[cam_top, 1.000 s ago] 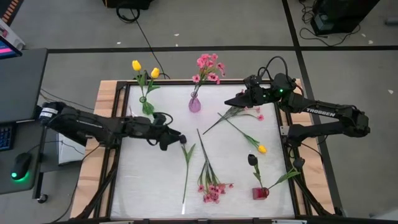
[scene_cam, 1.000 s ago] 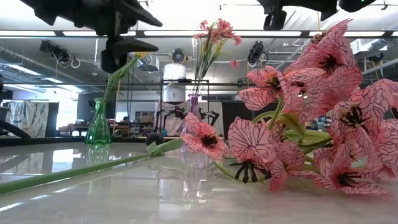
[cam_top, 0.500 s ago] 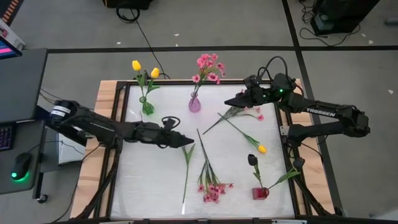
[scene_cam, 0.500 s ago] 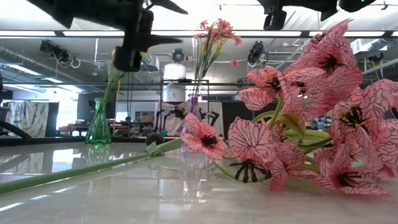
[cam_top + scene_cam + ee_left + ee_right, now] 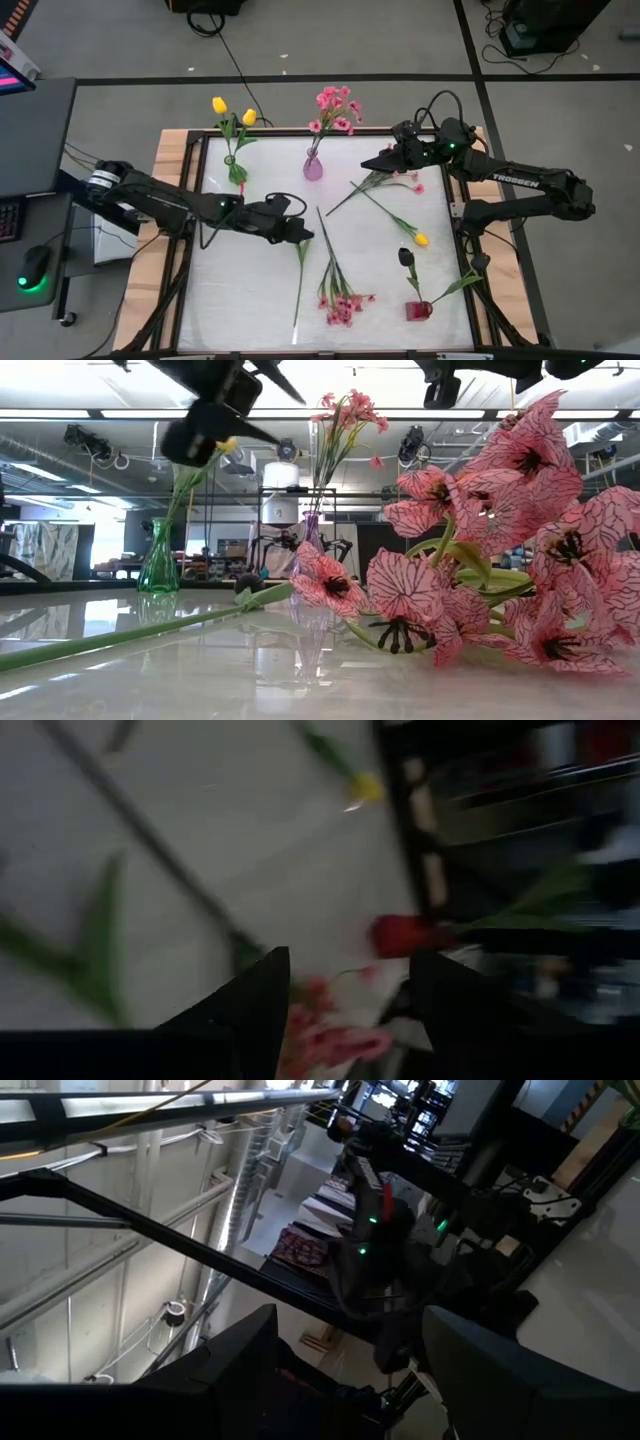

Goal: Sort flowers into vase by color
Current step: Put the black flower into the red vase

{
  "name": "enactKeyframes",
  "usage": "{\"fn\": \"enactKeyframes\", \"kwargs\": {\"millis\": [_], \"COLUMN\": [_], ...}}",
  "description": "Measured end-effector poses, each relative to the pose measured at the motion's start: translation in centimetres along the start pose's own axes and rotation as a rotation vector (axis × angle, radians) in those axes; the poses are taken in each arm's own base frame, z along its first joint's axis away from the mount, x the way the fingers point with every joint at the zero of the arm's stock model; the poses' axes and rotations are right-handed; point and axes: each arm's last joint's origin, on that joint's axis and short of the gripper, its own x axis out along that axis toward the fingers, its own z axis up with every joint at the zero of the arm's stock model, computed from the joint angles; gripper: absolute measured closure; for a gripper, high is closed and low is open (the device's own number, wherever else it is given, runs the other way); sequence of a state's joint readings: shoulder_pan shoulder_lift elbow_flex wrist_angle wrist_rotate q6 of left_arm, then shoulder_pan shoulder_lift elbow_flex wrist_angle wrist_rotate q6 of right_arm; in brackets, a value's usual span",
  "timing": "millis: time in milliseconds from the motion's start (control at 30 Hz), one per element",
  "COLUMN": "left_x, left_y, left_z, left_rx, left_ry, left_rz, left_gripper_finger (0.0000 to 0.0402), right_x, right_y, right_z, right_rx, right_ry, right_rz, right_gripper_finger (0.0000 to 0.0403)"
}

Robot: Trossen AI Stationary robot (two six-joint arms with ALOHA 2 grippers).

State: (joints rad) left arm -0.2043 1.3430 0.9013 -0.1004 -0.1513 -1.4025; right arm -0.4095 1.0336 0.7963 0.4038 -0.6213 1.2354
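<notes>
A long green stem (image 5: 300,272) lies mid-table, running lengthwise from the near edge up toward the left gripper (image 5: 306,236). That gripper hovers just over the stem's upper end, fingers parted and empty. The right gripper (image 5: 370,163) waits open above the pink spray (image 5: 392,180) at the far right.

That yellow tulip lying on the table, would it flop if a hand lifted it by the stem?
Probably it would sag a little: the yellow tulip has a long, thin stem with the bloom at one end. It looks light. Lying flat, it likely won't roll far, since its leaves stick out.

Open tool (image 5: 345,1365) facing room rafters.
</notes>
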Motion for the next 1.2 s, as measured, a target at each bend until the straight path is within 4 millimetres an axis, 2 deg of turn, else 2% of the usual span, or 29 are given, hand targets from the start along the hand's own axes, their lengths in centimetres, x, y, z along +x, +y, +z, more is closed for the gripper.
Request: {"fn": "enactKeyframes", "kwargs": {"millis": [167,333,400,533,700,833,1200], "left_x": [-0.1,1.9,3.2,5.6,7.5,8.3,10.3], "left_y": [-1.4,-3.0,-3.1,-2.8,-1.6,-0.1,1.4], "left_z": [0.0,-0.2,-0.5,-1.1,-1.2,-1.1,-1.4], "left_rx": [0.033,0.059,0.068,0.062,0.049,-0.007,-0.158], "left_ry": [0.040,0.098,0.139,0.202,0.237,0.249,0.254], "left_rz": [0.205,0.288,0.328,0.406,0.537,0.665,0.732], "left_gripper_finger": [0.0189,0.0189,0.0189,0.0189,0.0189,0.0189,0.0189], "right_x": [0.0,0.0,0.0,0.0,0.0,0.0,0.0], "right_y": [0.0,0.0,0.0,0.0,0.0,0.0,0.0], "right_z": [0.0,0.0,0.0,0.0,0.0,0.0,0.0], "right_rx": [0.000,-0.001,-0.003,-0.003,-0.002,-0.003,-0.003], "right_ry": [0.000,-0.001,-0.001,-0.001,-0.001,-0.001,-0.001], "right_rz": [0.000,0.001,0.003,0.004,0.003,0.003,0.004], "right_gripper_finger": [0.0145,0.0145,0.0145,0.0145,0.0145,0.0145,0.0145]}}
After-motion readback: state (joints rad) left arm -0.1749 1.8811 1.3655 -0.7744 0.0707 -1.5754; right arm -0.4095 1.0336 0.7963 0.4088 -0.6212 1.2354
